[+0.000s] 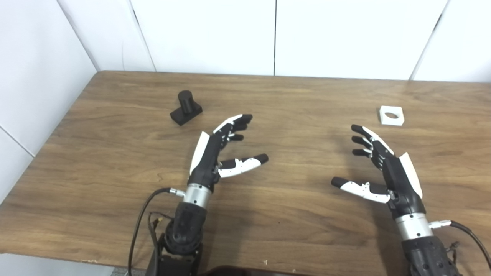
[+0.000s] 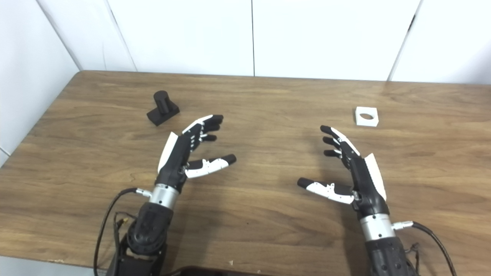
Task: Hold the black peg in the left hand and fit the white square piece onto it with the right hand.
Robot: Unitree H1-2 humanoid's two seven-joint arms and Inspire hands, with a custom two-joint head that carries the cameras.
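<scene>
With both arms coming in from the near edge, neither hand holds anything. Left hand (image 1: 215,153) sits over the wooden table (image 1: 291,99) left of centre, fingers (image 1: 234,124) spread and stretched toward the far side, thumb (image 1: 245,164) sticking out to the right, palm facing inward. Right hand (image 1: 383,168) mirrors it on the right side: fingers apart and extended, thumb out to the left, nothing between them. The two hands are well apart from each other, bare tabletop between. Black peg (image 1: 186,107) is on the table at far left, beyond and to the left of the left hand, not touching it; it stands upright, a short round post on a flat rectangular base, base turned at an angle to the table edge. White square piece (image 1: 391,115) lies flat on the table at far right, beyond and slightly right of the right hand's fingertips, close but apart; round hole through its middle faces up. Peg and square piece are well apart, on opposite sides of the table. Cables run from both wrists down toward the near edge. White wall panels behind the table's far edge and along the left side.
</scene>
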